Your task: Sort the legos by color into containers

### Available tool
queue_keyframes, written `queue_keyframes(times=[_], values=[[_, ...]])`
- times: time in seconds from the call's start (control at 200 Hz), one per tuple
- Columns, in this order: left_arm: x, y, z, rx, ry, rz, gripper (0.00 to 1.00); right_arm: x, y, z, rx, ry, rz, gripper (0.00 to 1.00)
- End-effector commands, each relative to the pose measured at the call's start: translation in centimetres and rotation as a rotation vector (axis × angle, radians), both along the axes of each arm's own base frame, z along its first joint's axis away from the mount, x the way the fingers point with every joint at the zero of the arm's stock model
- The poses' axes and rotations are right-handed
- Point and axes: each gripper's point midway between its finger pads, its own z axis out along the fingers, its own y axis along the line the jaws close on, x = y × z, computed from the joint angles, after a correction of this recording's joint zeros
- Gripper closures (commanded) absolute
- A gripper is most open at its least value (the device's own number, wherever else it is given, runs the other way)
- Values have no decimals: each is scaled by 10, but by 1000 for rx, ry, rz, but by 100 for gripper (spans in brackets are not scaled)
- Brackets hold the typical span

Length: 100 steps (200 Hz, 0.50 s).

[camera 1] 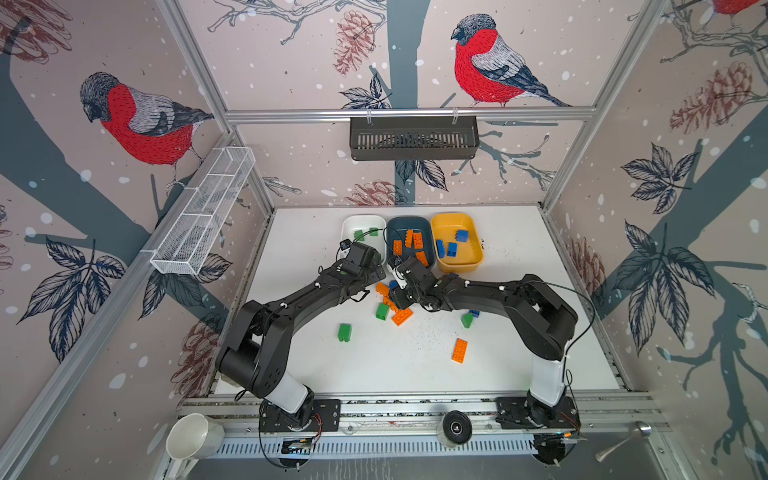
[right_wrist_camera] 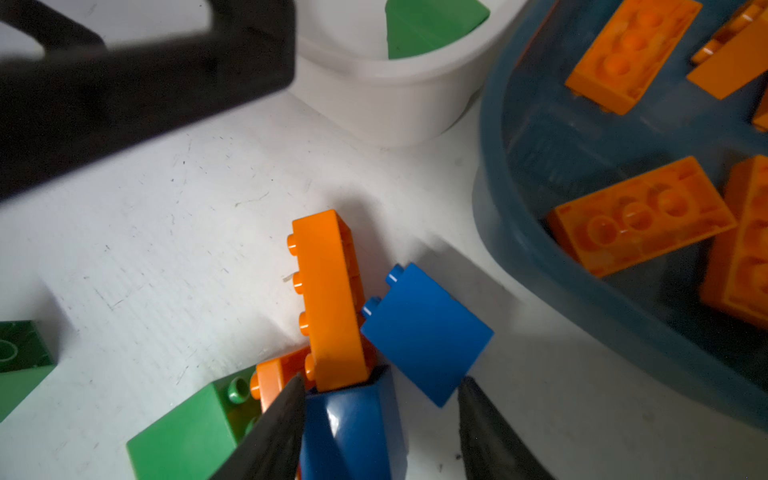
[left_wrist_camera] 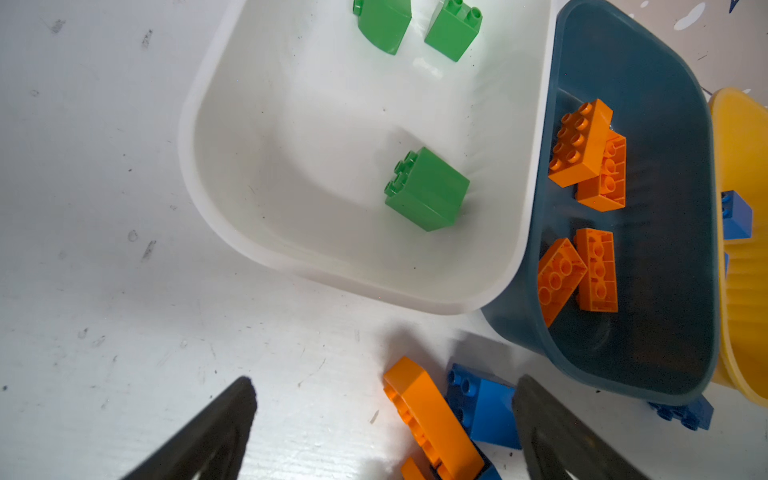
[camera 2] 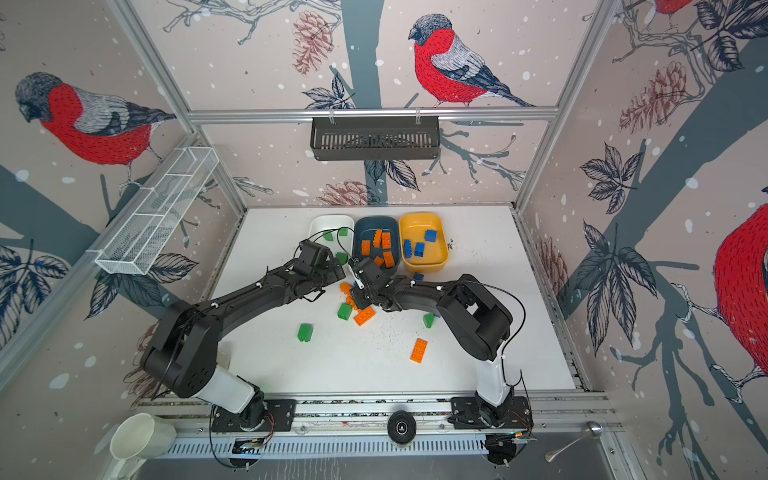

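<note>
Currently right gripper (right_wrist_camera: 380, 378) straddles a blue brick (right_wrist_camera: 353, 432) near the teal tub (right_wrist_camera: 519, 174), jaws apart, not pinching yet, likely a pick for the yellow tub (camera 1: 457, 262). Left gripper (left_wrist_camera: 385, 381) spread wide, empty.

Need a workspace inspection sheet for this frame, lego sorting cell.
Surface: white table, dark specks scattered.
Job's things: white tub holds green bricks, teal tub orange bricks, yellow tub blue bricks; loose green brick, loose orange brick and others on the table.
Clutter: mug and spoon on the front ledge.
Tools: left tool open, empty; right tool jaws either side of a blue brick, gap at one finger.
Cables: black cable loops off the right arm, no snag seen.
Surroundings: black basket and wire tray on bird-print walls.
</note>
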Motion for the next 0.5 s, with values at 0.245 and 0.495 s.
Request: queue_keyframes(times=[0.245, 0.495], values=[[4, -4, 0, -18, -9, -3, 3, -14, -18, -20, -75, 42, 8, 43], [4, -3, -2, -16, -5, -2, 3, -3, -7, -24, -45, 20, -11, 43]])
